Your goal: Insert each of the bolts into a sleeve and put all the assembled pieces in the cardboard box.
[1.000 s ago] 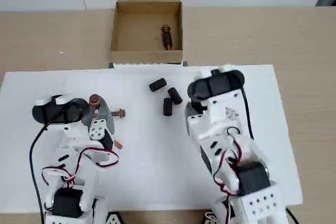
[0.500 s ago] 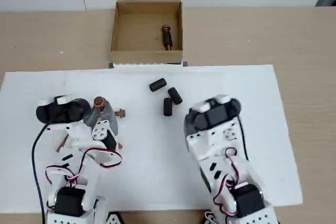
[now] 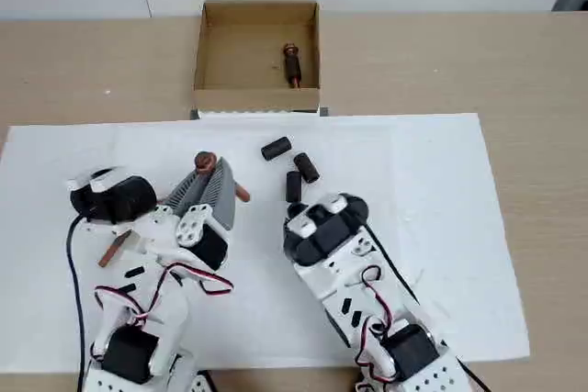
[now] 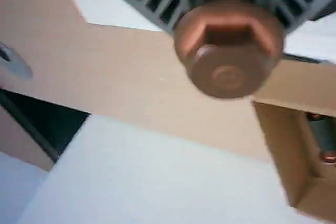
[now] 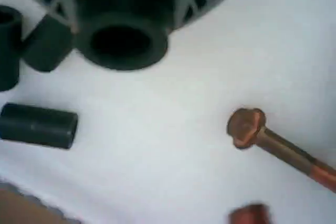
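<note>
My left gripper (image 3: 209, 183) stands left of centre on the white sheet, shut on a copper bolt (image 3: 204, 162) whose hex head (image 4: 228, 51) points away from it. My right gripper (image 5: 123, 9) is shut on a black sleeve (image 5: 122, 38) with its bore facing outward; in the high view the right arm (image 3: 322, 227) hides it. Three loose black sleeves (image 3: 276, 148) (image 3: 306, 168) (image 3: 293, 186) lie just beyond the right arm. A second bolt (image 5: 247, 127) lies on the sheet by the left gripper. The cardboard box (image 3: 209, 52) holds one assembled piece (image 3: 292, 63).
Another copper bolt (image 3: 115, 248) lies on the sheet at the far left, beside the left arm. The white sheet (image 3: 441, 162) covers the front of the wooden table; its far right is bare. The box stands past the sheet's far edge.
The left gripper swung right toward the middle with its bolt. The right arm pulled back toward the front and shifted left, bringing its sleeve nearer the left gripper.
</note>
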Controlling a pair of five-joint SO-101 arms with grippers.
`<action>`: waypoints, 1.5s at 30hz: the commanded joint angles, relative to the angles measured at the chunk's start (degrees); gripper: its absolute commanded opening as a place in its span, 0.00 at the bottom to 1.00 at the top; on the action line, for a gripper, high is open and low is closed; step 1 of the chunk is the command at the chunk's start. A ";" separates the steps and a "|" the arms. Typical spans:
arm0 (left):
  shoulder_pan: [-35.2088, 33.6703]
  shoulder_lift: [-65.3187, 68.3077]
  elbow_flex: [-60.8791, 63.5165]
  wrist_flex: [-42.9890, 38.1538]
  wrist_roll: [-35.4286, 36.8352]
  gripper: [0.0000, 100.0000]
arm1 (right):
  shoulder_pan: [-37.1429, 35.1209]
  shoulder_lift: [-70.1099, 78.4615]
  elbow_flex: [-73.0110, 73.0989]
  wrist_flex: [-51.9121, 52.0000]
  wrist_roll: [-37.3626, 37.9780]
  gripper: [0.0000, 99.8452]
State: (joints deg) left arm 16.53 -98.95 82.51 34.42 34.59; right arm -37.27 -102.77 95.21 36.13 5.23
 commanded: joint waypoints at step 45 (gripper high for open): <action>12.48 -0.97 5.67 -0.26 0.09 0.01 | -3.65 -0.31 -0.53 -5.05 7.03 0.00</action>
State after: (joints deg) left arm 27.08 -99.21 89.10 30.73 34.59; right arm -40.44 -102.68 95.47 32.97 11.74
